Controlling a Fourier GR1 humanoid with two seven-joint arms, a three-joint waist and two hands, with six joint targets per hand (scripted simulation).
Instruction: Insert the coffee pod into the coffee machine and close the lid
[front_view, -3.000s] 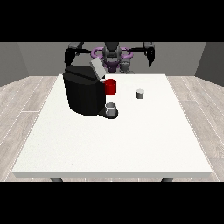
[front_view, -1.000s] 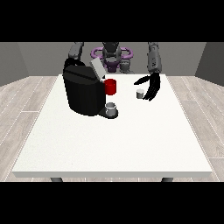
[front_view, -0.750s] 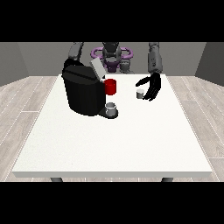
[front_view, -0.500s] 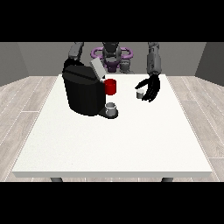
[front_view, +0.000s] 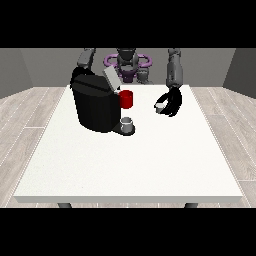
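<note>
Lowered since earlier, hand at the view's right (front_view: 171, 102) cups the coffee pod (front_view: 159, 107).

- Table (front_view: 125, 165): a large white rectangular top fills the centre of the frame, its near edge running along the lower part, its far edge narrower in the upper middle.
- Table legs (front_view: 64, 205): two dark stubs show beneath the near edge, one at lower left, one at lower right.
- Floor (front_view: 25, 120): pale grey-brown wood-look planks, visible at the left and right of the table, with seams slanting toward the upper centre.
- Walls (front_view: 30, 67): plain dark grey, spanning the upper part of the frame; a corner line shows at upper right.
- Light: even and soft, with no visible shadows on the tabletop.
</note>
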